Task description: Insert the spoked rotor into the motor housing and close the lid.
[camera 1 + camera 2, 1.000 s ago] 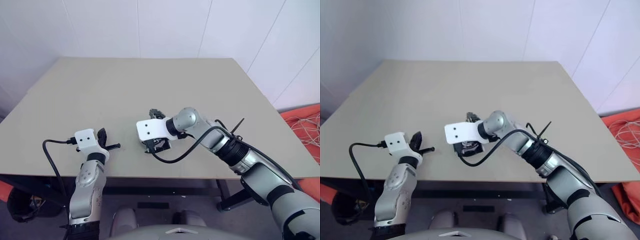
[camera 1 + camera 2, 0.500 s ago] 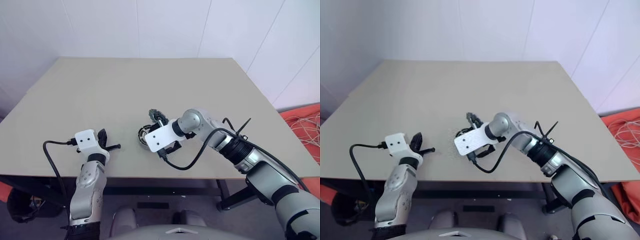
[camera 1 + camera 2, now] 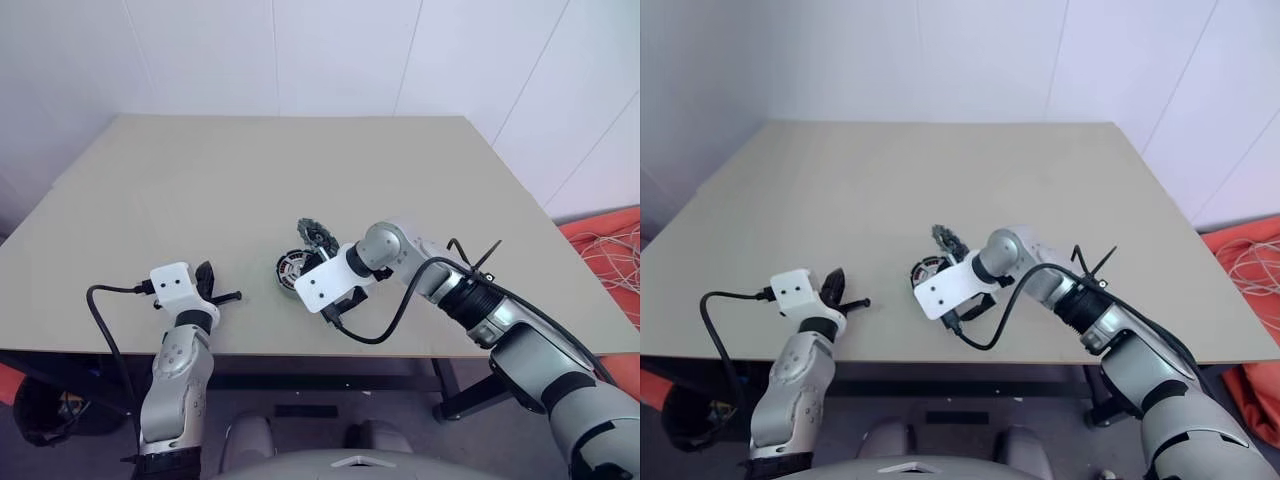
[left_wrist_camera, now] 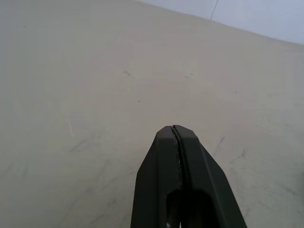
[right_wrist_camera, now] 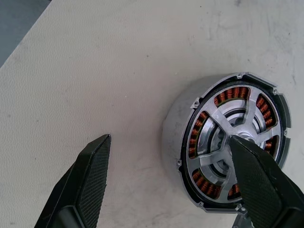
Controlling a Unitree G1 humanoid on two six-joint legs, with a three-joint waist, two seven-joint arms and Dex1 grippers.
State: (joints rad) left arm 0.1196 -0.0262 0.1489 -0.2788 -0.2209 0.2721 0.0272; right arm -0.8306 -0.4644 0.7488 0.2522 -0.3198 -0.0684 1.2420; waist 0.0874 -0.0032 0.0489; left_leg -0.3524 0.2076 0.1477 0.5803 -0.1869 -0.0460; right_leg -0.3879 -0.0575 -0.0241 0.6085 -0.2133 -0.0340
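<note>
Spoked rotor [image 5: 236,142] already sits in motor housing [image 5: 178,128] nr bench [image 3: 250,180] front edge, lid [image 3: 318,236] just behind; R gripper [image 5: 173,183] wide open w/ one finger over rotor could nudge it askew; L gripper [image 4: 176,137] closed, empty.

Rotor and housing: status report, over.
Left gripper shut, empty, parked. Right gripper open beside motor housing. Spoked rotor seated in housing. Lid still off, on table behind housing. One right finger in the way, over rotor.
</note>
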